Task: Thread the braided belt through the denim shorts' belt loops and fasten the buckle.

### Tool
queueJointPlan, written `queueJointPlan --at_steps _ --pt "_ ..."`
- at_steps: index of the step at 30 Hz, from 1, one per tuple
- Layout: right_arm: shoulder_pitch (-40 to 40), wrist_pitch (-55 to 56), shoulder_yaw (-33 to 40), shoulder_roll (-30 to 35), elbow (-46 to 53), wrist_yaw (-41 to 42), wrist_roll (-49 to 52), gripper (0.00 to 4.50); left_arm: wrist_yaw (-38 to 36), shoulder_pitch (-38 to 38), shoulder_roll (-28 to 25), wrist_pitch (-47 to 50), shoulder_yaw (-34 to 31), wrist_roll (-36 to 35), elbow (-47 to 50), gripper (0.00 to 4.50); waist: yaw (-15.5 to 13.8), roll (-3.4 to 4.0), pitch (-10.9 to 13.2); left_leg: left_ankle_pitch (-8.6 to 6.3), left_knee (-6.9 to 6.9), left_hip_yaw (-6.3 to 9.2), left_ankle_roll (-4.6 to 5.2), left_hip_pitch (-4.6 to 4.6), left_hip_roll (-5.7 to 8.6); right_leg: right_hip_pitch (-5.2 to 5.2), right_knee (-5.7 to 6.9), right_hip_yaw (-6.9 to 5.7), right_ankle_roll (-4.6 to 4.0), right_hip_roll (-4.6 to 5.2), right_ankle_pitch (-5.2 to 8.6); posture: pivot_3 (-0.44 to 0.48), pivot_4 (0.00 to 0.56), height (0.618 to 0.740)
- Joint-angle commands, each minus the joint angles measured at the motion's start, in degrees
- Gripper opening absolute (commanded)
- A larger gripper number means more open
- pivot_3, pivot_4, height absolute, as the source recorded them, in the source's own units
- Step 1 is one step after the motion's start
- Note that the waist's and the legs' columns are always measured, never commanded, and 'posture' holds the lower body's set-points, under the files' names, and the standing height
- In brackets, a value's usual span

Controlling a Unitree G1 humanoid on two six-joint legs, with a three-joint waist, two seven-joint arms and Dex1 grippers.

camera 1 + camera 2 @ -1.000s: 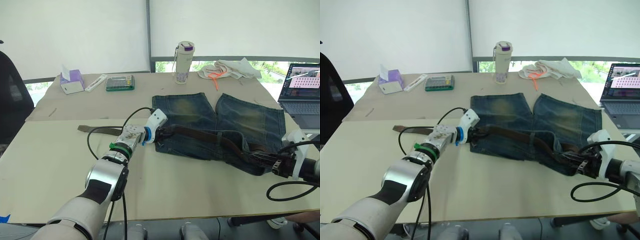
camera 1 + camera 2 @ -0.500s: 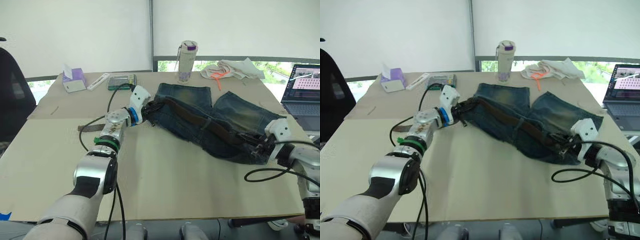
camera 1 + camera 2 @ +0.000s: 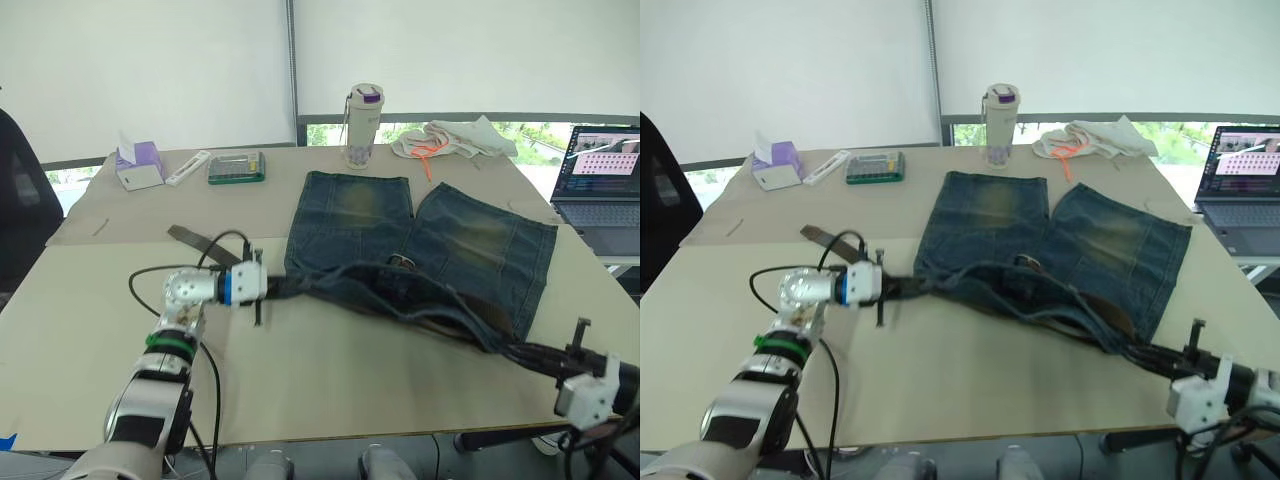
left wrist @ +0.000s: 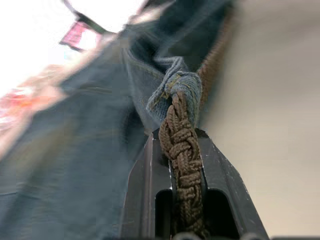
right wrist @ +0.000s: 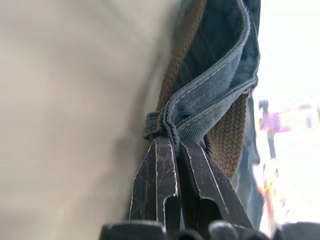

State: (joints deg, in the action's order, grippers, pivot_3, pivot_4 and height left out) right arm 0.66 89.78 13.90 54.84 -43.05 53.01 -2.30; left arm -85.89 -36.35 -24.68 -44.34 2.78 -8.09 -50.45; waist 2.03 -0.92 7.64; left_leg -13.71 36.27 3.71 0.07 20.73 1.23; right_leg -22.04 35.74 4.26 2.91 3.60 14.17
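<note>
Since half a second earlier both arms had pulled back toward the near side of the table and spread wider apart, dragging the denim shorts [image 3: 420, 250] with them so the waistband got stretched into a long line across the tabletop [image 3: 330, 390]. Left arm was laid out low over the table with the wrist turned sideways, its left gripper [image 3: 268, 288] pointing across toward the shorts and clamped down on the braided belt [image 4: 182, 150], right where the strap came out of a bunched fold of denim at the left end of the waistband. Behind that gripper the belt's free tail [image 3: 190, 238] trailed off on the table toward the tissue box [image 3: 138, 165]. Right arm was way out at the near right corner, forearm low, and the right gripper [image 3: 520, 352] had its fingers pinched tight on the denim edge at the other end of the waistband, with the brown braid running just beside that pinch in the right wrist view. Shorts' legs lay flat and pointed at the far side, toward the water bottle [image 3: 362, 125] and the white cloth [image 3: 455, 138]. Small silver bit near the middle of the waistband [image 3: 402, 263], probably the buckle but honestly couldn't tell for sure. Laptop [image 3: 600, 180] sat open at the right edge.
</note>
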Motion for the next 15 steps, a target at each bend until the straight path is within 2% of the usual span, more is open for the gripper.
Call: queueJointPlan --at_steps 1,2,4,5,6,9,12,13,15 --pt "3.2 2.7 -0.8 2.0 2.4 -4.7 -1.4 0.0 -3.7 0.7 -2.6 2.7 0.3 -2.8 2.5 0.47 0.2 -0.07 0.0 -0.02 0.04 0.0 0.04 0.01 -0.06 0.0 0.0 0.01 -0.01 -0.06 0.0 0.0 0.15 0.74" --pt "4.3 2.7 -1.6 2.2 3.2 -5.9 -1.5 0.0 -4.6 1.0 -3.1 3.4 0.5 -2.9 2.3 0.96 0.2 -0.08 0.0 -0.02 0.1 0.0 0.04 0.02 -0.06 0.0 0.01 0.02 -0.01 -0.06 0.0 0.0 0.15 0.74" --pt "7.2 2.7 -6.5 3.9 4.2 -8.8 0.8 0.75 -6.2 1.4 -4.6 4.8 1.4 -2.4 1.4 1.55 0.3 -0.08 0.0 -0.03 0.18 -0.01 0.05 -0.01 -0.04 0.06 0.06 0.08 -0.01 -0.06 0.0 0.0 0.15 0.74" --pt "8.2 1.6 -9.0 5.0 4.0 -10.2 3.1 1.13 -6.5 1.3 -5.1 5.6 1.4 -2.3 1.1 2.01 0.4 -0.09 0.1 -0.08 0.17 -0.06 0.14 -0.19 -0.04 0.2 0.07 0.15 -0.03 -0.07 0.02 0.0 0.15 0.74" --pt "8.9 -0.1 -11.0 6.1 4.0 -11.1 5.2 1.36 -6.6 1.2 -5.4 6.5 1.3 -2.5 1.0 2.23 0.5 -0.09 0.1 -0.2 0.14 -0.1 0.35 -0.43 -0.04 0.42 0.05 0.17 -0.08 -0.07 0.08 0.0 0.15 0.74" --pt "10.9 -12.9 -15.0 8.5 6.4 -8.1 17.5 2.4 -6.0 0.0 -5.9 10.5 0.1 -3.9 1.9 3.23 0.6 -0.15 0.1 -0.47 0.17 -0.15 0.79 -0.85 -0.07 0.92 0.0 0.23 -0.14 -0.07 0.28 0.0 0.15 0.74" --pt "12.1 -25.8 -14.6 10.2 11.6 -1.0 29.5 3.44 -6.4 -0.7 -7.2 17.2 0.6 -7.6 5.1 4.29 0.5 -0.21 0.1 -0.53 0.27 -0.14 0.89 -0.78 -0.19 0.91 0.0 0.26 -0.14 -0.08 0.28 0.0 0.15 0.74" --pt "12.8 -30.0 -14.3 11.0 13.7 2.5 32.8 3.78 -6.5 -0.5 -8.2 20.4 1.6 -9.6 7.0 4.5 0.5 -0.21 0.1 -0.55 0.28 -0.12 0.92 -0.76 -0.21 0.91 0.0 0.26 -0.14 -0.07 0.28 0.0 0.15 0.74" --pt "14.3 -40.3 -12.2 12.6 18.4 8.1 38.9 4.47 -6.6 0.3 -10.2 25.3 3.7 -13.0 10.5 4.5 0.6 -0.21 0.1 -0.6 0.31 0.0 1.0 -0.61 -0.26 0.91 0.02 0.27 -0.14 -0.07 0.28 0.0 0.15 0.74"
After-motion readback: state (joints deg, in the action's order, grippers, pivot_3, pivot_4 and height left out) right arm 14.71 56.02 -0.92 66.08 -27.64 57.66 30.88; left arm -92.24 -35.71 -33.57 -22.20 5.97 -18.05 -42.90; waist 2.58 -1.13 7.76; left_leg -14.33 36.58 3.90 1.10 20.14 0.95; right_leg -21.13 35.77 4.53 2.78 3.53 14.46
